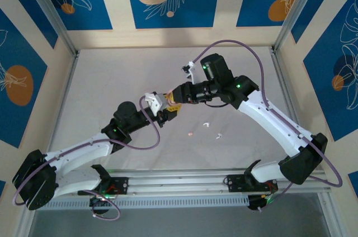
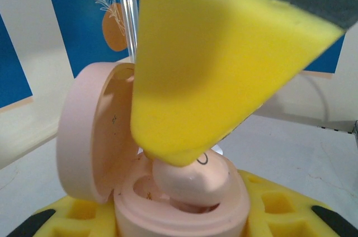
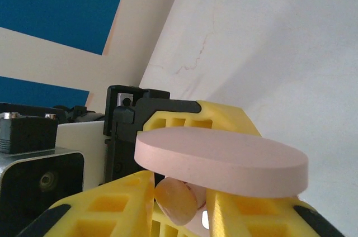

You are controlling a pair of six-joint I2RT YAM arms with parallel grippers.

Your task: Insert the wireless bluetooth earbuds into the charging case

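A pale pink charging case (image 2: 180, 219) stands with its lid (image 2: 88, 136) open, and my left gripper (image 2: 179, 223) is shut on its base between yellow fingers (image 2: 279, 209). A pale pink earbud (image 2: 190, 182) rests tilted in the case's right well. One yellow finger (image 2: 218, 64) of my right gripper presses on it from above. In the right wrist view the earbud (image 3: 174, 199) sits between the fingers of my right gripper (image 3: 178, 206), under the lid's edge (image 3: 224, 161). From above, the left gripper (image 1: 163, 115) and the right gripper (image 1: 172, 102) meet over the table's middle.
Three loose earbuds lie on the white table just right of the grippers: a pink one (image 1: 192, 133) and two white ones (image 1: 206, 123) (image 1: 218, 134). Metal frame posts (image 1: 51, 13) and patterned walls close in the table (image 1: 112, 80).
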